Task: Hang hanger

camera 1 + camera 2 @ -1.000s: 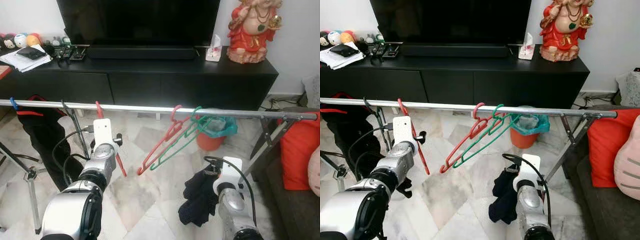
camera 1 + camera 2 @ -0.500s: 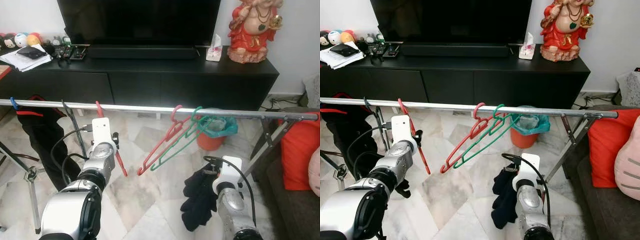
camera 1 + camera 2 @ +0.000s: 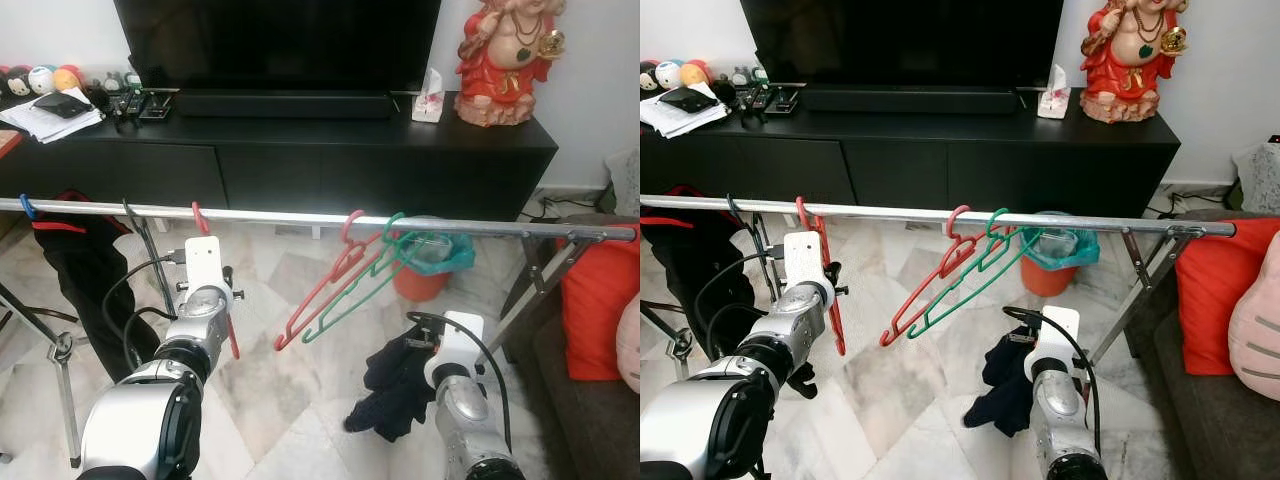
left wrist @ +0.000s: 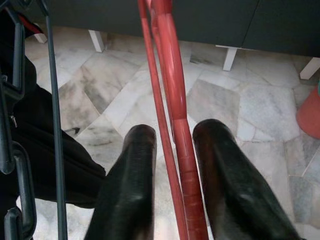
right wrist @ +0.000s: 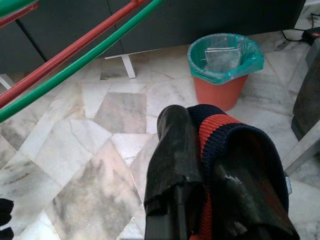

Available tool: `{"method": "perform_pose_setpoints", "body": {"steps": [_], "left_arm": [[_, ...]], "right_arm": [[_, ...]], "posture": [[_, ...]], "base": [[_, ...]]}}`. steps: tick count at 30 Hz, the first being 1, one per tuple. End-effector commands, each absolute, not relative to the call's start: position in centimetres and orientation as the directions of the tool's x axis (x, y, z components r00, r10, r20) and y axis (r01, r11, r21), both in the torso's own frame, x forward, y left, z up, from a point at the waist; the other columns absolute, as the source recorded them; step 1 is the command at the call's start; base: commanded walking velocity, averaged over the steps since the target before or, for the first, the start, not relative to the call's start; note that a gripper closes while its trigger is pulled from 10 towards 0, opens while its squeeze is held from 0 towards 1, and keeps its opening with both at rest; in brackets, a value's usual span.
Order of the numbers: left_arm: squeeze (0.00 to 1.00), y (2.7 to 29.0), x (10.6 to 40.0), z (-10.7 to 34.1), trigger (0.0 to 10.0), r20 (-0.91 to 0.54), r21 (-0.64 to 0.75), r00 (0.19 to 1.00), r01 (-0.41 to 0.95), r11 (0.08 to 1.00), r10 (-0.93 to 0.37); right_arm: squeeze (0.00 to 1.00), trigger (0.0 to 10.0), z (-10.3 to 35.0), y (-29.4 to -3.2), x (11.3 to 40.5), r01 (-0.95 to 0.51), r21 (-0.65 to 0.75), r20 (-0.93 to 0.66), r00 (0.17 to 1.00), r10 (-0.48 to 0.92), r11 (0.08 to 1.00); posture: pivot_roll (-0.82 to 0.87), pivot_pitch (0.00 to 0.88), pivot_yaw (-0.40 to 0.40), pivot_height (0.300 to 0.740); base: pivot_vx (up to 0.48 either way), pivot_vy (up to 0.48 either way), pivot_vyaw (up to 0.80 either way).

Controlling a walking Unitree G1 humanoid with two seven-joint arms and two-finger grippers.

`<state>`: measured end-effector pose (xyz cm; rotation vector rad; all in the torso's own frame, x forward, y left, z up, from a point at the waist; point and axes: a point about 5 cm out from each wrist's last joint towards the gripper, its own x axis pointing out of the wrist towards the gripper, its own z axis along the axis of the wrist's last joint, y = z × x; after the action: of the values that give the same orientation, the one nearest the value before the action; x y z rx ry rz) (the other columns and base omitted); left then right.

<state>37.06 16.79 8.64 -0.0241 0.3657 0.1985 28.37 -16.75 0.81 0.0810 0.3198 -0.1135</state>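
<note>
Swung in since 1 s ago: red plastic hanger [image 3: 231,330] by the left gripper [image 4: 172,150] now hangs near vertical under the rail, no longer angled out to the right; dark knit garment w/ red stripe [image 3: 392,395] on the right arm has swayed left.

Nearest the camera, the left gripper's two black fingers [image 4: 131,175] are narrowly parted w/ the hanger's red bars running between them; whether the pads touch can't be told. Right gripper [image 5: 200,165] is clamped on the dark garment, low over the marble floor [image 3: 290,420].

Hanger's hook [image 3: 199,217] sits on the long silver metal rail [image 3: 300,217], so the hanging step looks all but done. Next move, as a judgement: spread the fingers and draw the left arm straight back w/o snagging the bars.

Room: a thin black hanger [image 3: 150,250] is just beside on the left; a red-and-green hanger pair [image 3: 345,275] hangs well apart on the right, w/ bare rail between. Beyond: orange bin w/ teal liner [image 3: 428,265], then the black TV cabinet [image 3: 300,160].
</note>
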Motion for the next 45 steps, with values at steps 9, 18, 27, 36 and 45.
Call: {"method": "perform_pose_setpoints", "body": {"steps": [9, 18, 27, 36, 45], "left_arm": [[0.0, 16.9, 37.3, 9.1, 0.0, -0.342, 0.029, 0.922, -0.184, 0.983, 0.182], [0.0, 16.8, 37.4, 9.2, 0.0, -0.334, 0.028, 0.925, -0.181, 0.983, 0.179], [0.0, 16.8, 37.7, 10.1, 0.0, -0.268, 0.07, 0.948, -0.16, 0.985, 0.173], [0.0, 16.4, 37.6, 11.2, 10.0, -0.106, 0.14, 0.99, -0.08, 0.987, 0.096], [0.0, 16.9, 34.0, 8.4, 10.0, -0.032, 0.13, 0.999, -0.026, 0.991, 0.031]], "right_arm": [[0.0, 10.0, 1.2, -16.3, 28.7, 0.108, 0.073, -0.301, 0.95, -0.081, 0.991], [0.0, 10.0, 1.2, -16.2, 28.7, 0.105, 0.075, -0.303, 0.95, -0.077, 0.992], [0.0, 10.0, 1.3, -16.2, 28.8, 0.099, 0.065, -0.297, 0.952, -0.076, 0.993], [0.0, 10.0, 1.4, -16.1, 28.9, 0.095, 0.065, -0.284, 0.956, -0.072, 0.993], [0.0, 10.0, 1.5, -16.6, 28.5, 0.099, 0.055, -0.268, 0.96, -0.081, 0.994]], "posture": [[-0.07, 0.0, 0.007, 0.74], [-0.07, 0.0, 0.006, 0.74], [-0.07, 0.0, 0.009, 0.74], [-0.05, 0.0, 0.003, 0.74], [-0.06, 0.0, 0.008, 0.74]], "base": [[0.0, 0.0, 0.0], [0.0, 0.0, 0.0], [0.0, 0.0, 0.0], [0.0, 0.0, 0.0], [0.0, 0.0, 0.0]]}}
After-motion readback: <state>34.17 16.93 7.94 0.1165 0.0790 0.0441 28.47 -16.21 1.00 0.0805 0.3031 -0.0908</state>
